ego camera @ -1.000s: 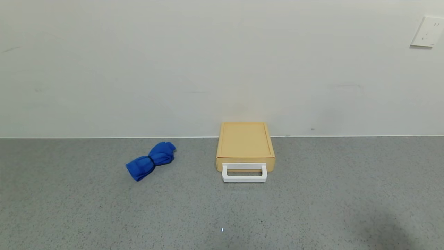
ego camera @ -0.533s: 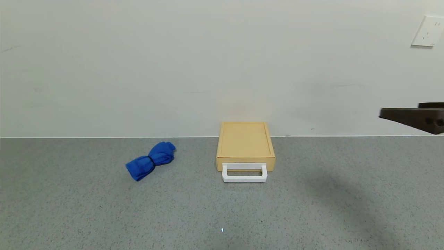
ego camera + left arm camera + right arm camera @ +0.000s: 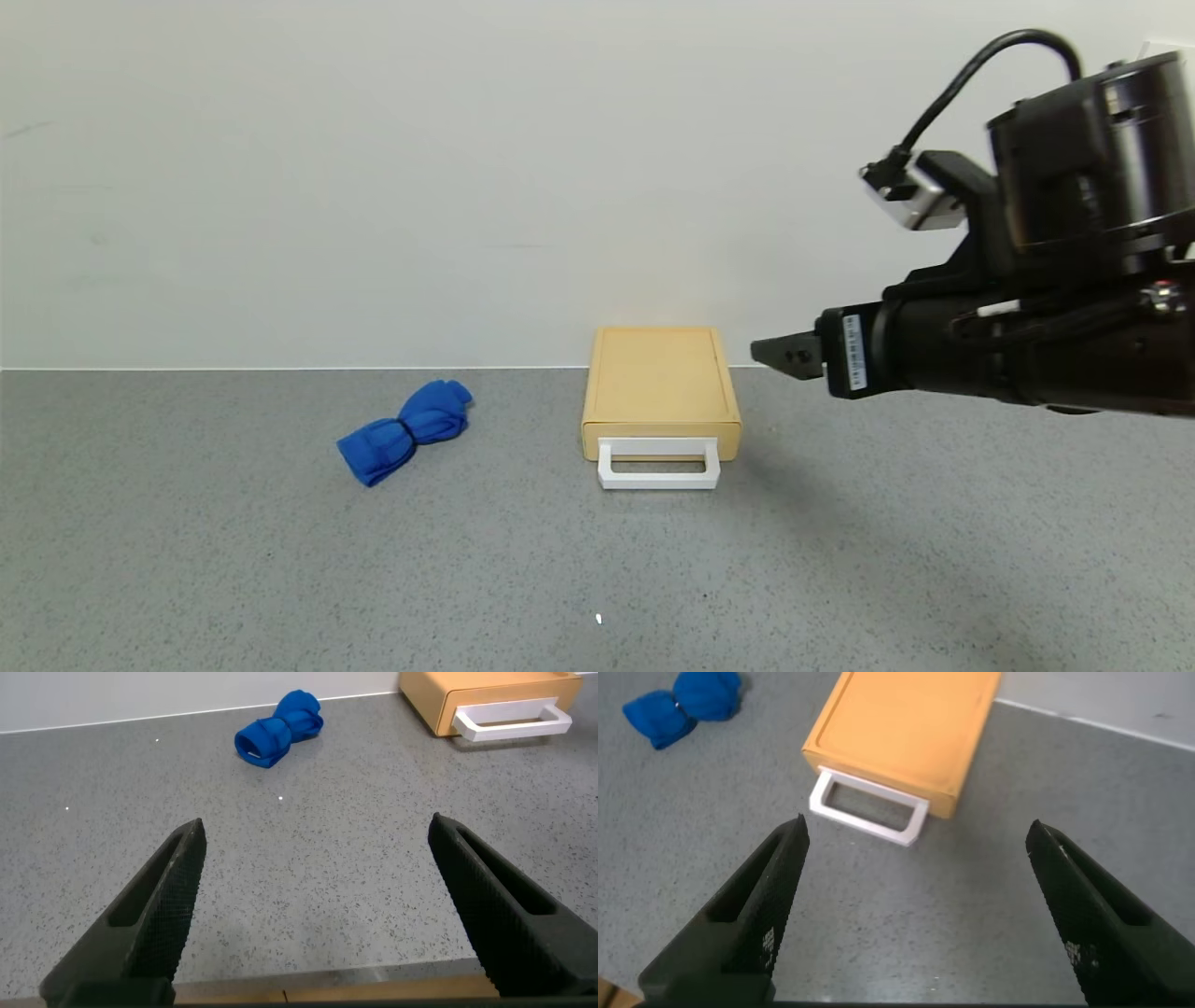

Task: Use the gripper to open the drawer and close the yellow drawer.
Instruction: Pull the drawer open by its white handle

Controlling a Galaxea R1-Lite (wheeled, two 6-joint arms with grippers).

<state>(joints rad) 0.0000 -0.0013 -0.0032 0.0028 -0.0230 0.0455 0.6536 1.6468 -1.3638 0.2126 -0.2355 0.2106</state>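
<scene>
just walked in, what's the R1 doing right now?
The right gripper is in the air beside the yellow drawer, jaws open, not touching it. The drawer is shut, its white handle facing the robot, on the grey counter. The left gripper hangs open over the counter, away from the drawer. A blue rolled cloth lies to the drawer's left, untouched.

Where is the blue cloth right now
In the head view the blue rolled cloth lies on the grey counter, left of the yellow drawer, apart from it, near the wall.

right arm [image 3: 1074,308] cut off at head view's right edge, drawer [image 3: 486,705] cropped in left wrist view
</scene>
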